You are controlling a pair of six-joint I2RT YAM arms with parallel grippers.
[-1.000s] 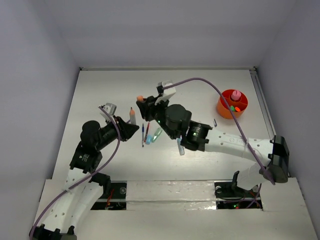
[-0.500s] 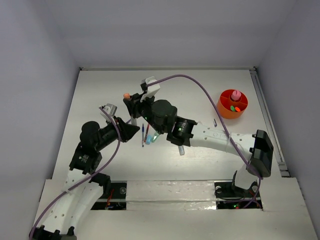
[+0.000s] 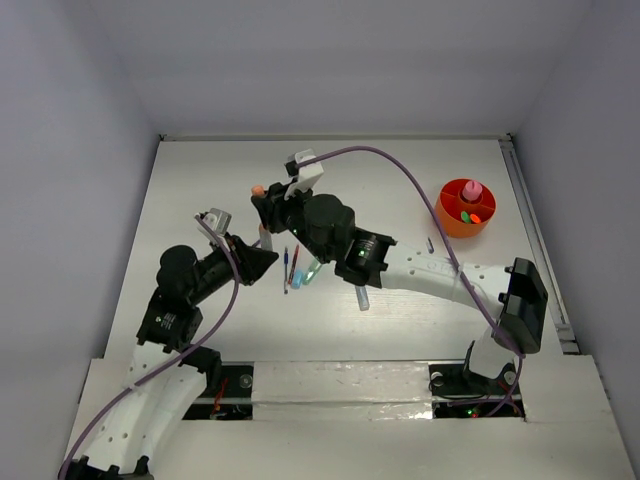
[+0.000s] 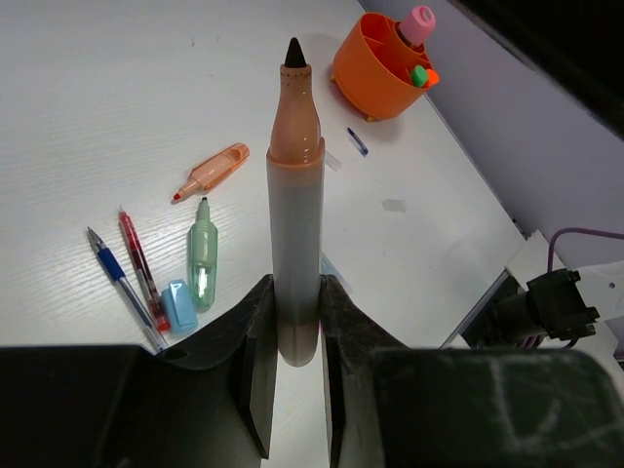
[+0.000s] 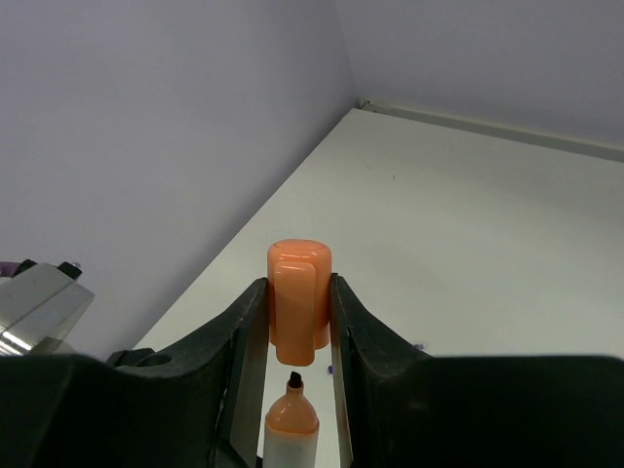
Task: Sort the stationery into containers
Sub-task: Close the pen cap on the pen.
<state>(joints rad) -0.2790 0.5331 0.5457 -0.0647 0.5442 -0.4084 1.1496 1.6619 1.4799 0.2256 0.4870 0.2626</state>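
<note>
While the left gripper [image 4: 294, 292] pinches an uncapped marker [image 4: 295, 214], the right gripper [image 5: 297, 286] clamps its orange cap [image 5: 299, 307] just off the tip [image 5: 292, 381].

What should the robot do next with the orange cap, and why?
Probably ease the right gripper toward the marker so the orange cap slides over its nib. The cap sits just off the bare black nib, nearly in line, and the left gripper grips the marker's barrel.

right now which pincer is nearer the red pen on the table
Left. The left pincer, holding the uncapped marker, sits just beside the red pen; the right pincer holds the orange cap at the marker's tip, farther back.
</note>
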